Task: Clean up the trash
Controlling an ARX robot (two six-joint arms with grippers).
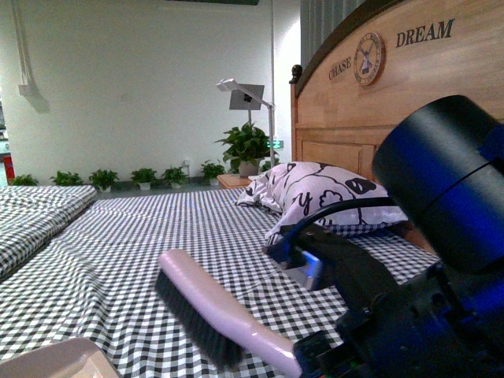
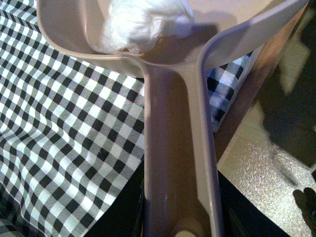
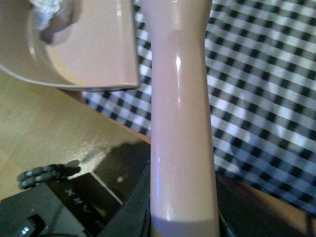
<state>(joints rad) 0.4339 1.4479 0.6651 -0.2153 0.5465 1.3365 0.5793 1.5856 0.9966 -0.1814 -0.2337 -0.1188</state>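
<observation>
Trash here is a crumpled white wad (image 2: 143, 24), soft and papery, lying inside the pale pink plastic dustpan (image 2: 64, 39), a shallow smooth scoop with a raised curved wall and a long channelled handle. The pan hangs over the near edge of the bed (image 1: 118, 252), whose sheet is a fine black-and-white check, slightly creased, above a wooden side rail and a speckled floor (image 2: 256, 177). Only a corner of the pan shows at the near left of the front view. The left hand (image 2: 182, 229) sits at the end of that handle; dark parts flank it, but I cannot tell how tightly its fingers close.

To the right lies a glossy pink brush (image 1: 213, 315) with a rounded back and a dense strip of black bristles, angled across the sheet. Its smooth, tapering handle runs into the right hand (image 3: 182, 229), whose black parts press either side, clamped on it. A patterned black-and-white pillow (image 1: 323, 193) rests far right against the wooden headboard (image 1: 409, 87).
</observation>
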